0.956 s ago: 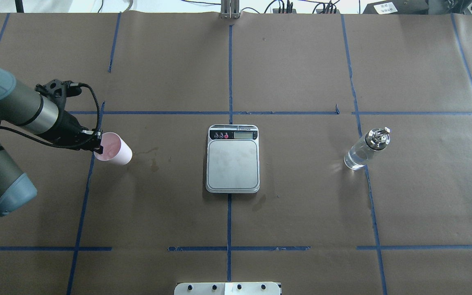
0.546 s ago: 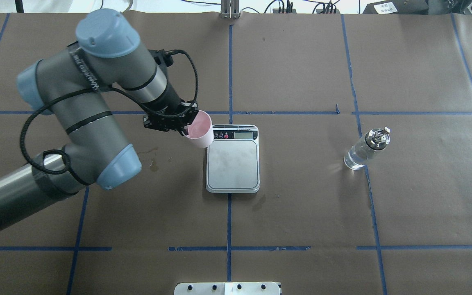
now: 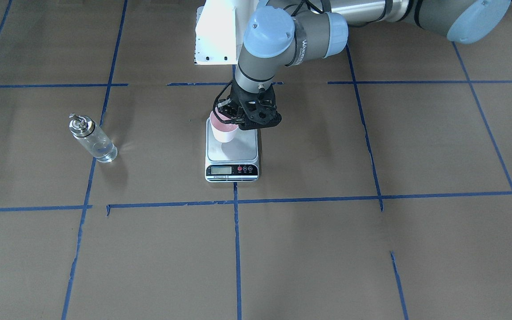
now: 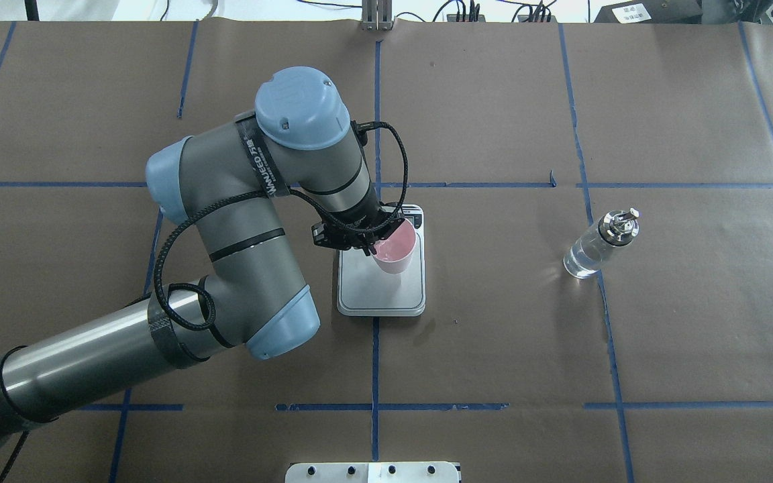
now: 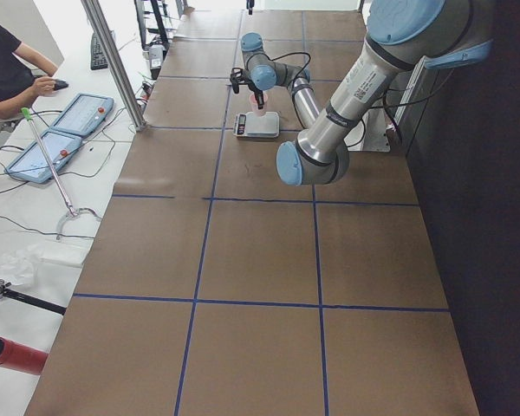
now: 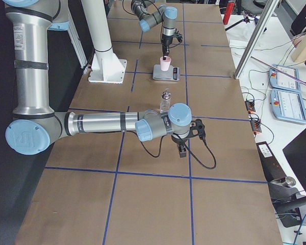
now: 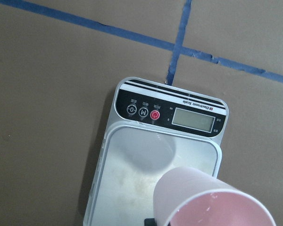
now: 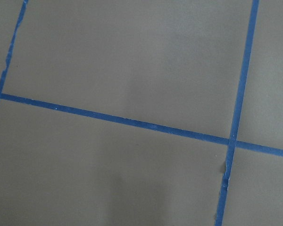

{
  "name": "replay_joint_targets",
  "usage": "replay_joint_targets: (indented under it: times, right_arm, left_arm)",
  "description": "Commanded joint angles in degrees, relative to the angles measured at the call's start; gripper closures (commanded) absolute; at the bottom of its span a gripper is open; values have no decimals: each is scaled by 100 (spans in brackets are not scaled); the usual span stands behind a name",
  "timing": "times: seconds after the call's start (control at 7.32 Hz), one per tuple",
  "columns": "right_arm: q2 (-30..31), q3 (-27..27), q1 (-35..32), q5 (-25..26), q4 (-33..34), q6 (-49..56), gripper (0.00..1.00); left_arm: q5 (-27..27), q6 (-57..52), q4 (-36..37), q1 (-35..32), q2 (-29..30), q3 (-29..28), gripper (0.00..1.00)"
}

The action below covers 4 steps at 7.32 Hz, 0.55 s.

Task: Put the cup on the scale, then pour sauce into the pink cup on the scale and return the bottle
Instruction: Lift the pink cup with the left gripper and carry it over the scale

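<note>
Overhead, left arm (image 4: 245,201) and cup (image 4: 396,249) hide scale (image 4: 381,295) buttons — display partly.

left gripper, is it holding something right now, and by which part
Yes. The left gripper holds the cup by its rim, pinching the wall on the side toward the arm, over the scale.

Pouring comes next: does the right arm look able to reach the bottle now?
Probably yes. The bottle stands alone on open paper near the right gripper, while the left gripper holds the cup over at the scale.
</note>
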<state>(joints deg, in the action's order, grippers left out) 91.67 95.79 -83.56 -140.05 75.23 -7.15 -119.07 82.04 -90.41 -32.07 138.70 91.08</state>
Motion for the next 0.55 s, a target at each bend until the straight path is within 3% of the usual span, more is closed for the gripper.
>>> replay_joint_targets:
  times: [0.0,0.41]
  right_arm:
    - [0,1,15,-22,-9,12,0]
    - [0,18,6,-31,-9,3,0]
  left_arm:
    - [138,13,-3,122,-19,-3,100]
    - [331,5,6,122,-133,24,100]
